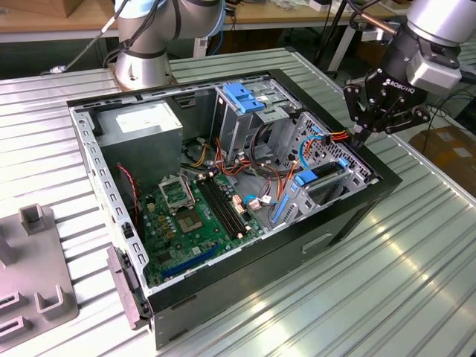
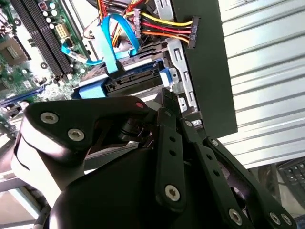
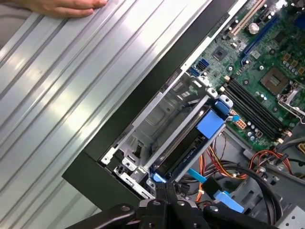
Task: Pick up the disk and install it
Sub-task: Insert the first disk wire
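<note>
The black linkage-fingered gripper (image 1: 359,136) has its fingertips drawn together into a narrow point, and nothing shows between them. Right ahead of that point lies the disk (image 2: 128,86), a flat grey-metal hard drive in bright blue plastic side rails. It is already seated in the low metal bay (image 3: 157,119) at the nearest corner of the open black computer case (image 1: 223,286). Whether the tips touch the disk's end or stop just short of it, I cannot tell.

By the look of it, the disk is stiff and dense, fairly heavy for its size, with a smooth face that offers little purchase and insides that would suffer from a knock. The blue rails along its two long edges seem the safest place to take hold. The labelled face and the connector end are best left alone.

- **Disk:** there is one, with two blue rail ends showing in the second wrist view.
- **Flat blue data cable:** one (image 2: 112,47) runs down to the disk's near end.
- **Power wires:** one bundle of red, yellow and black wires (image 2: 162,26) passes just beyond the cable.
- **Green motherboard:** one (image 1: 193,216) lies farther out from the tool.
- **Blue plastic latch:** one (image 1: 242,97) sits atop the tall drive cage beyond the motherboard.

Away from the case, one hand (image 3: 62,5) rests on the ribbed metal table (image 1: 357,297).
</note>
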`<act>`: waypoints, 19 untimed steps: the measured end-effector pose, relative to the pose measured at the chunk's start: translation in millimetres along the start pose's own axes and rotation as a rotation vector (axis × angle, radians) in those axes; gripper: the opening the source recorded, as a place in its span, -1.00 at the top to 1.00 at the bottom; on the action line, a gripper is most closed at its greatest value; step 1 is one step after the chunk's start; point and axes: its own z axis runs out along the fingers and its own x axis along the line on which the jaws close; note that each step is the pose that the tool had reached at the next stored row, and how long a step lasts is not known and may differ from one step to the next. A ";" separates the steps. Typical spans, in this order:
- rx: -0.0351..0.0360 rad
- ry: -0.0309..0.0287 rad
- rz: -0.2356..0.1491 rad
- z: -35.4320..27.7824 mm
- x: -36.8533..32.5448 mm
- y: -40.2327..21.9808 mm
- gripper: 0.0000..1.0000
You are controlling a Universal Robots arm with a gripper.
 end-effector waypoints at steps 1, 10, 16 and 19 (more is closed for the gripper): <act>-0.0001 0.0001 -0.003 -0.1 1.3 -2.2 0.80; 0.0003 -0.0004 -0.042 0.5 5.8 -19.1 0.65; 0.0005 -0.0007 -0.073 2.4 -2.7 -29.1 0.51; 0.0008 -0.0011 -0.111 4.7 -4.8 -30.9 0.51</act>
